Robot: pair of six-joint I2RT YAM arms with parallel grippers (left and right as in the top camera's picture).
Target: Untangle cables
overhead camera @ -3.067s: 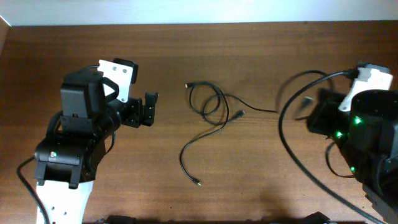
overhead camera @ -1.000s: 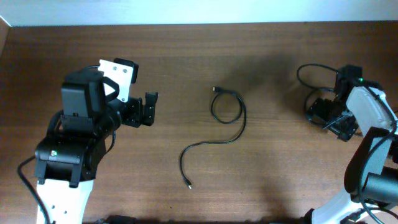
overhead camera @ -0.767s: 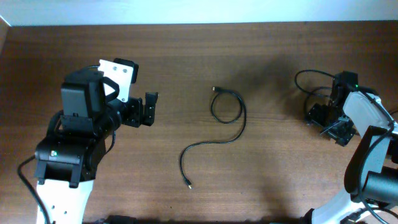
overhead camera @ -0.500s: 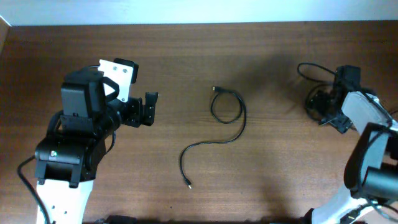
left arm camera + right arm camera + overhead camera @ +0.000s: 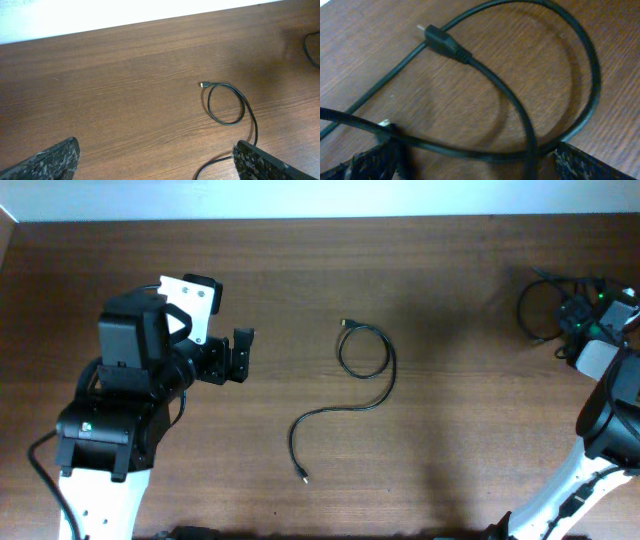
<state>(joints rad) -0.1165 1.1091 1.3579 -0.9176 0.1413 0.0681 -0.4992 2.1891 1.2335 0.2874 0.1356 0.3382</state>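
Observation:
One thin black cable [image 5: 381, 376] lies alone mid-table, its loop [image 5: 227, 102] ending in a small plug [image 5: 203, 84] and its tail curving toward the front. A second black cable [image 5: 538, 308] lies coiled at the far right edge. My right gripper [image 5: 572, 320] is over it, open. In the right wrist view this cable's loop [image 5: 530, 75] and its plug [image 5: 436, 38] fill the frame, and a strand crosses between the wide-apart fingertips [image 5: 585, 167]. My left gripper [image 5: 240, 356] stands open left of the middle cable, with bare wood between its fingers [image 5: 47, 161].
The table is dark brown wood [image 5: 450, 470], with a pale wall along its back edge [image 5: 320, 198]. The left arm's bulky black and white body [image 5: 110, 430] fills the front left. The right arm's white links [image 5: 600, 440] run down the right edge.
The right arm has swung to the far right edge, taking the second cable with it, away from the middle cable. The middle cable has shifted and changed shape; the left arm has not moved.

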